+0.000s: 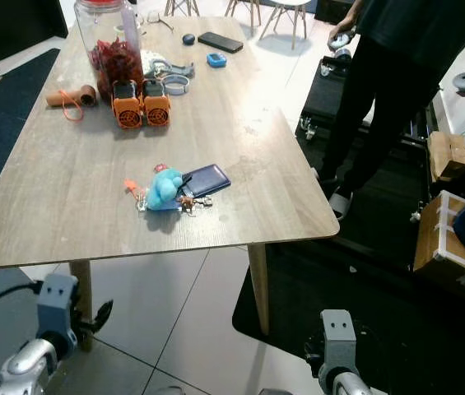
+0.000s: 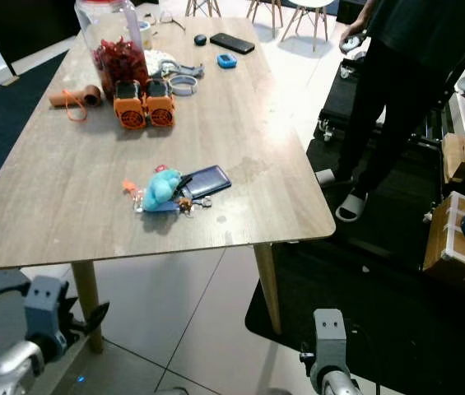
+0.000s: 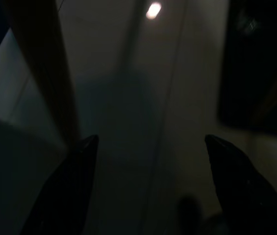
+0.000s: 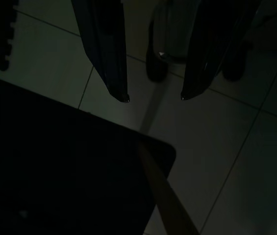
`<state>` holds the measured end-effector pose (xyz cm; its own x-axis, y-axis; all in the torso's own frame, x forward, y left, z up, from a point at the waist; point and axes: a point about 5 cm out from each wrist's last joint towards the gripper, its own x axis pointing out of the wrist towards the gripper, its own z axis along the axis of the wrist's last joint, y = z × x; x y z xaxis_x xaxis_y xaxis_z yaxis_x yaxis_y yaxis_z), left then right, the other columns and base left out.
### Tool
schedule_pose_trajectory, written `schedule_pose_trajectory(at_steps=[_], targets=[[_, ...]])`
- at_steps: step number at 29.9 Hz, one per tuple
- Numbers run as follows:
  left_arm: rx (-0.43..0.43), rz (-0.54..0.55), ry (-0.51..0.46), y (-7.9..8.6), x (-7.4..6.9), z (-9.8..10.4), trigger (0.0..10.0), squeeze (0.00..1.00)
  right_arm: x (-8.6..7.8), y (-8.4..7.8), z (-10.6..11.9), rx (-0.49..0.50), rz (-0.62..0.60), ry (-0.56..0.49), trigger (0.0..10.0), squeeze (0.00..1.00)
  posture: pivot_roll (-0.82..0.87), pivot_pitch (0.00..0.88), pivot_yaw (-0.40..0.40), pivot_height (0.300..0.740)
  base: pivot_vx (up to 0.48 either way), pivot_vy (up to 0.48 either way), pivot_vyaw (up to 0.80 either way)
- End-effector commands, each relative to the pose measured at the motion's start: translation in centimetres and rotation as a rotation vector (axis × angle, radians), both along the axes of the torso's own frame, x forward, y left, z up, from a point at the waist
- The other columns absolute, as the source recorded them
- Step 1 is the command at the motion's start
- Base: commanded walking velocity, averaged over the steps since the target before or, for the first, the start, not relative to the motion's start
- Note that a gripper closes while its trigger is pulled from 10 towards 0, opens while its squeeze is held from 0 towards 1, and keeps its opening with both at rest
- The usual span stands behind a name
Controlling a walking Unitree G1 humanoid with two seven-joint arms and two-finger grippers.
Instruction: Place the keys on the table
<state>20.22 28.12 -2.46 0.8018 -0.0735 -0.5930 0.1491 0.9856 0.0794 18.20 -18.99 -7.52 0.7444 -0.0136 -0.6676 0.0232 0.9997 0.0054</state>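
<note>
The keys (image 1: 189,200) lie flat on the wooden table (image 1: 67,189) near its front edge, with a blue plush charm (image 1: 164,188) on the ring and a dark blue wallet (image 1: 206,179) touching them. Both arms hang low in front of the table, below its edge. In the dark left wrist view, my left gripper (image 3: 150,139) is open over the tiled floor, beside a table leg. My right gripper (image 4: 154,99) is open too, above the floor tiles and the corner of a black mat. Neither gripper holds anything.
At the far end of the table stand a jar of red contents (image 1: 110,41), two orange devices (image 1: 141,105) and a black phone (image 1: 220,41). A person (image 1: 397,82) holding controllers stands at the right. Cardboard boxes (image 1: 446,239) sit beyond a black floor mat (image 1: 364,329).
</note>
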Motion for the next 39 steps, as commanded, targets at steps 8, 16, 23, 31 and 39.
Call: schedule_pose_trajectory(at_steps=[8, 16, 23, 31, 39], targets=[[0.027, 0.015, 0.014, -5.2, 0.3, -2.4, 10.0, 0.0, -0.6, -0.5, -0.4, -0.002, -0.067, 0.05, 10.0, 0.0, 0.03, 0.058, -0.036, 0.74, 0.0, 0.0, 0.0], [-0.074, -0.043, -0.007, -9.2, 1.7, -2.5, 10.0, 0.0, -0.9, -1.5, -0.4, 0.004, -0.16, 0.039, 10.0, 0.0, 0.02, 0.05, 0.006, 0.74, 0.0, 0.0, 0.0], [-0.077, -0.135, 0.018, -10.3, 1.7, -2.8, 10.0, 0.0, -0.6, -1.1, -0.3, -0.011, -0.133, 0.037, 10.0, 0.0, 0.02, 0.046, 0.015, 0.74, 0.0, 0.0, 0.25], [-0.084, -0.088, 0.017, -10.4, 1.9, -2.8, 10.0, 0.0, -0.5, -0.7, -0.4, -0.012, -0.103, 0.047, 10.0, 0.0, 0.03, 0.039, -0.002, 0.74, 0.0, 0.0, 0.8], [-0.064, -0.055, 0.024, -9.8, 1.8, -2.9, 10.0, 0.0, -0.3, -0.2, -0.4, -0.03, -0.054, 0.054, 10.0, 0.0, 0.05, 0.03, -0.02, 0.74, 0.0, 0.0, 0.8]])
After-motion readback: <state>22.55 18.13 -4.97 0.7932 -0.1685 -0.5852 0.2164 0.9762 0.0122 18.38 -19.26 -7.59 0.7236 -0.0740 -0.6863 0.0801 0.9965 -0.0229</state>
